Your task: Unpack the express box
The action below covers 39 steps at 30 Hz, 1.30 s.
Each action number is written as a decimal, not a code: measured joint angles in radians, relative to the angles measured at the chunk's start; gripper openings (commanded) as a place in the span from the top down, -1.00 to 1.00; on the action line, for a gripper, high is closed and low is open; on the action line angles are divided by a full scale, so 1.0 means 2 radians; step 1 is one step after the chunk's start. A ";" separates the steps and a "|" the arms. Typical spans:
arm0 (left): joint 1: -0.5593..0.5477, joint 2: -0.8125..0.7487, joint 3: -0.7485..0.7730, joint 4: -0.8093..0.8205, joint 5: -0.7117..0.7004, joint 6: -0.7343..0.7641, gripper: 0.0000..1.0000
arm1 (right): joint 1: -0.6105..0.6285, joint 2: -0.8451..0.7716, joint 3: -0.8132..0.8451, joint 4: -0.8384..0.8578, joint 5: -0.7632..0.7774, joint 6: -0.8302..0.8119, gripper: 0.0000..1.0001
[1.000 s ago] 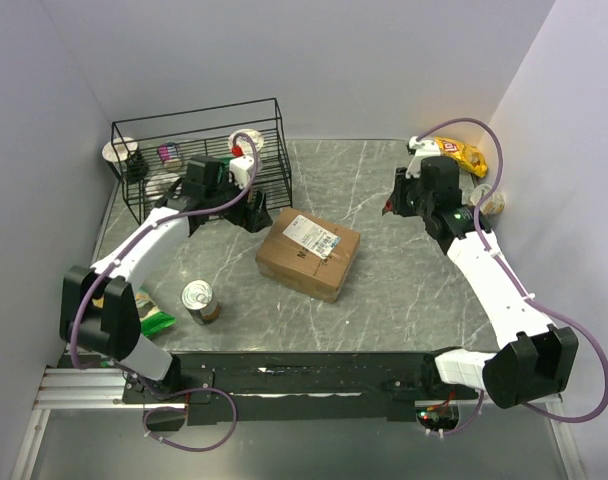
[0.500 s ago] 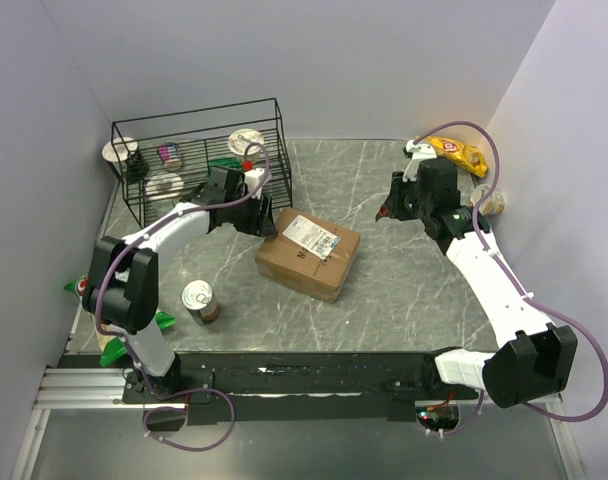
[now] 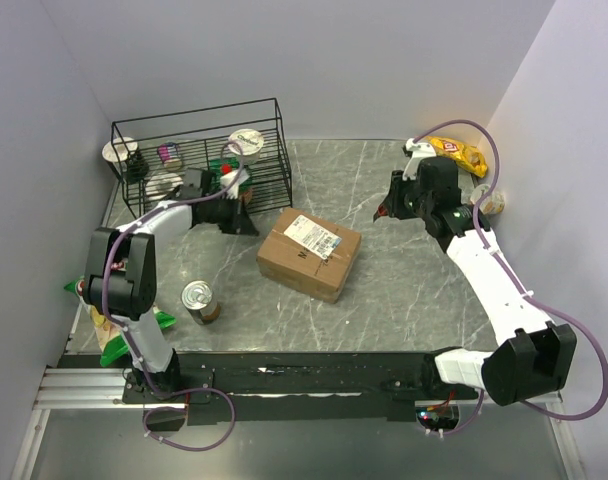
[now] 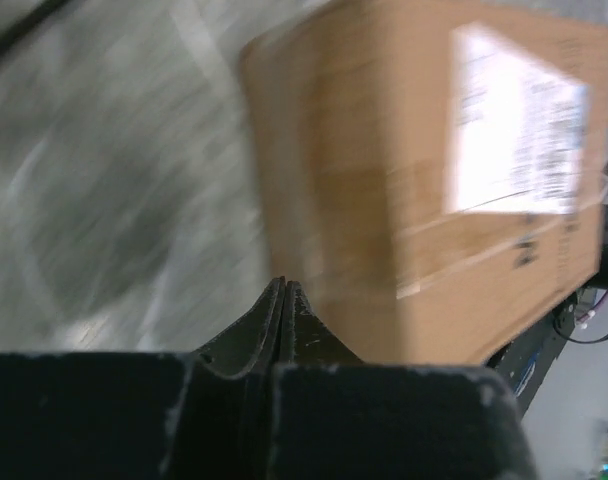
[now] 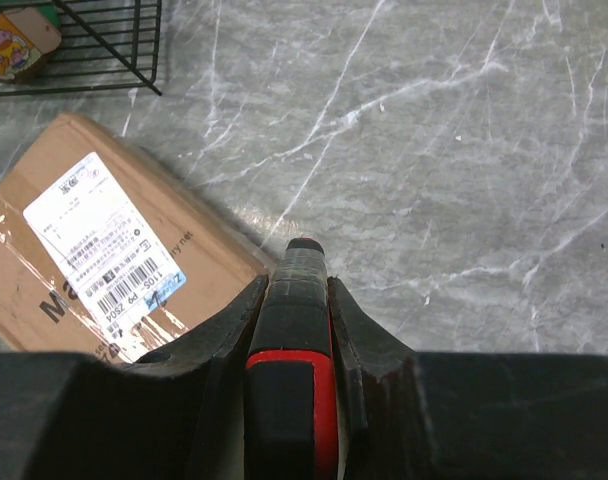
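Express box [image 3: 308,253] closed; left gripper [image 4: 284,288] pressed together, right gripper [image 5: 296,285] pinching red-black tool [image 5: 290,392].

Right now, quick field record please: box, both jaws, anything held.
box: cardboard, closed, label up, on the table
left jaws: shut, empty, between basket and box
right jaws: shut on a black-and-red tool, off the box's far right corner
box gripped: no

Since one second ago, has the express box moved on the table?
No. The express box keeps the same place and angle, near the front right corner of the black wire basket.
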 measured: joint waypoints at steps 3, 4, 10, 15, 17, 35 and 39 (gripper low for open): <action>0.024 0.010 -0.025 0.003 0.006 0.014 0.98 | 0.000 0.008 0.009 -0.002 -0.001 -0.002 1.00; 0.025 0.010 -0.025 0.005 0.007 0.015 0.97 | 0.000 0.011 0.013 -0.003 -0.002 -0.002 1.00; 0.024 0.001 -0.035 0.007 0.016 0.019 -0.18 | 0.000 0.027 0.028 -0.011 -0.003 -0.005 1.00; 0.022 -0.076 -0.088 0.019 0.046 0.020 -0.37 | 0.000 0.028 0.028 -0.020 -0.004 -0.007 1.00; 0.018 -0.096 -0.087 0.029 0.057 0.019 -0.37 | 0.000 0.028 0.028 -0.020 -0.005 -0.007 1.00; -0.072 -0.016 -0.010 0.018 -0.020 -0.023 0.66 | -0.034 0.002 -0.040 -0.044 -0.066 0.009 1.00; -0.070 -0.020 -0.014 0.020 -0.024 -0.039 0.95 | -0.034 0.002 -0.043 -0.046 -0.088 0.012 1.00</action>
